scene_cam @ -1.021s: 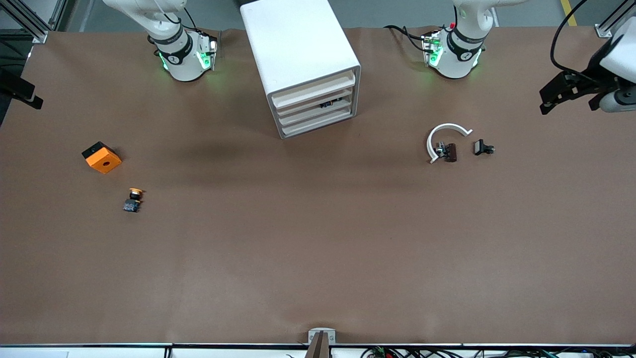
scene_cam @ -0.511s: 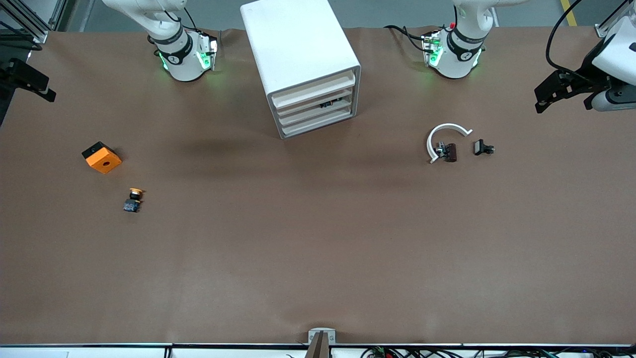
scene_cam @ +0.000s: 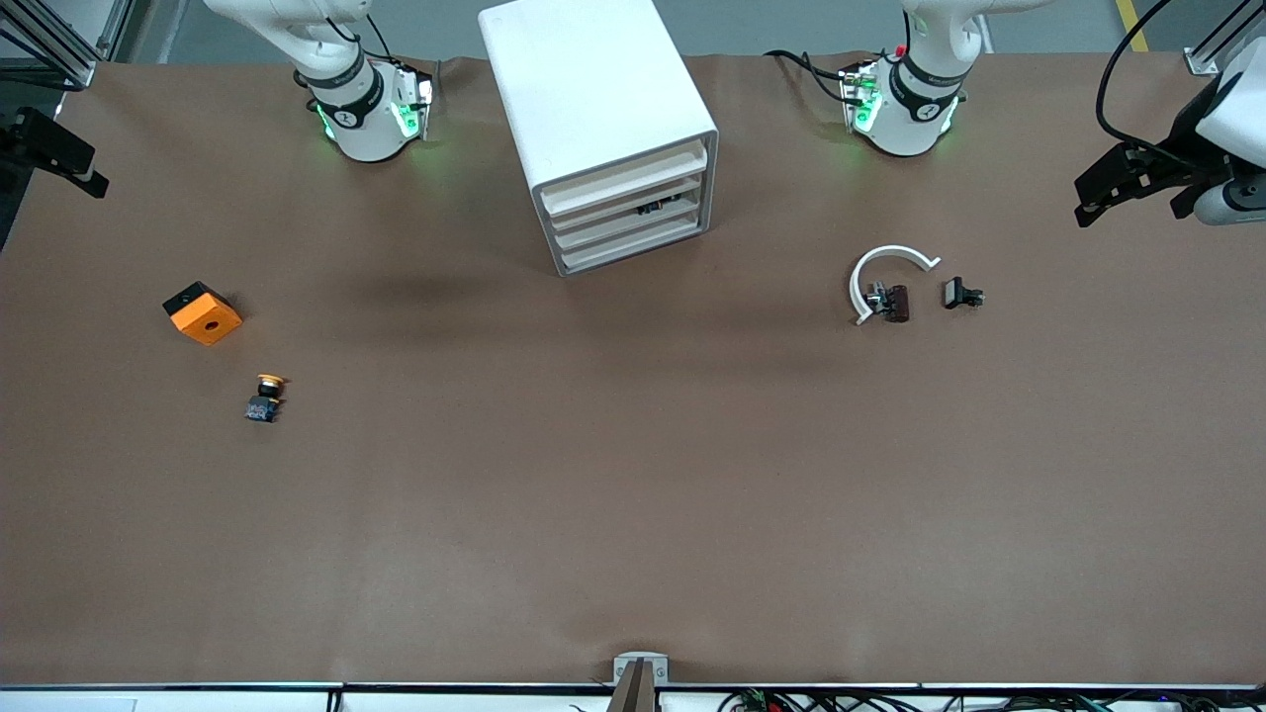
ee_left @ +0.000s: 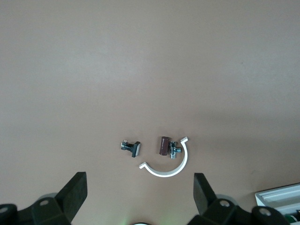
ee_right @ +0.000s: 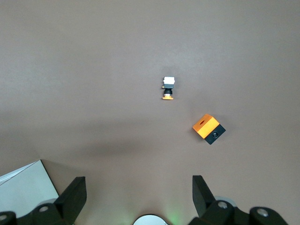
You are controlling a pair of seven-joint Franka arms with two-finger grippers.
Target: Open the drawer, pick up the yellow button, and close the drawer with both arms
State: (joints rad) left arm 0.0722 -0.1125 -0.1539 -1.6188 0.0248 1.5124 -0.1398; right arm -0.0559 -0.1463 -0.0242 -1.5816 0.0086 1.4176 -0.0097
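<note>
From my console, the left gripper [ee_left: 138,197] hangs with fingers spread at the left arm's end of the table, the right gripper [ee_right: 136,197] likewise at its own end. The button [scene_cam: 265,397] lies on the table near the orange block [scene_cam: 203,313]; the drawer [scene_cam: 623,181] sits closed.

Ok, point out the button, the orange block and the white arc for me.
button [scene_cam: 265,396]: front view, black body.
orange block [scene_cam: 205,318]: front view, orange top face.
white arc [scene_cam: 893,253]: front view, top of the curve.
</note>
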